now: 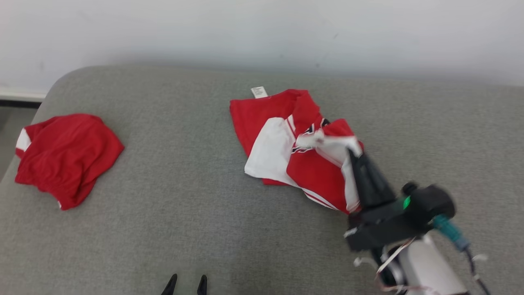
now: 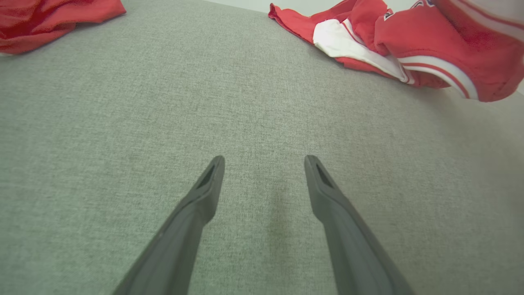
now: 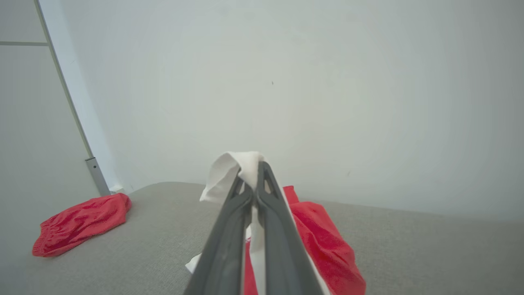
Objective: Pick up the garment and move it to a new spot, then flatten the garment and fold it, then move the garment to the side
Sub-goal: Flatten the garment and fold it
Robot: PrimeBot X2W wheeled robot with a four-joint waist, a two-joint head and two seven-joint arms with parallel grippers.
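Head view: right gripper [image 1: 352, 152] pinches white fold of garment [image 1: 254, 119], which lies mid on grey cushion [image 1: 184, 205]; left gripper [image 2: 264, 162] fingers spread, idle. Lift slowly & high so cloth hangs free, w/o dragging.

The garment [image 1: 294, 151] in the middle of the head view was bright red with broad white panels, thin red-and-white stripes along one hem and small dark markings near its centre; its label [image 1: 258, 91] was white. The other cloth [image 1: 65, 157] at the left was plain red with a sliver of white at its edge. The fabric surface [image 1: 184, 229] was a flecked grey, the wall [image 1: 262, 32] pale off-white. The right gripper [image 1: 351, 152] was black, with a green light [image 1: 406, 202] and a teal plug [image 1: 444, 224] behind it; the left gripper [image 2: 264, 159] was dark grey.
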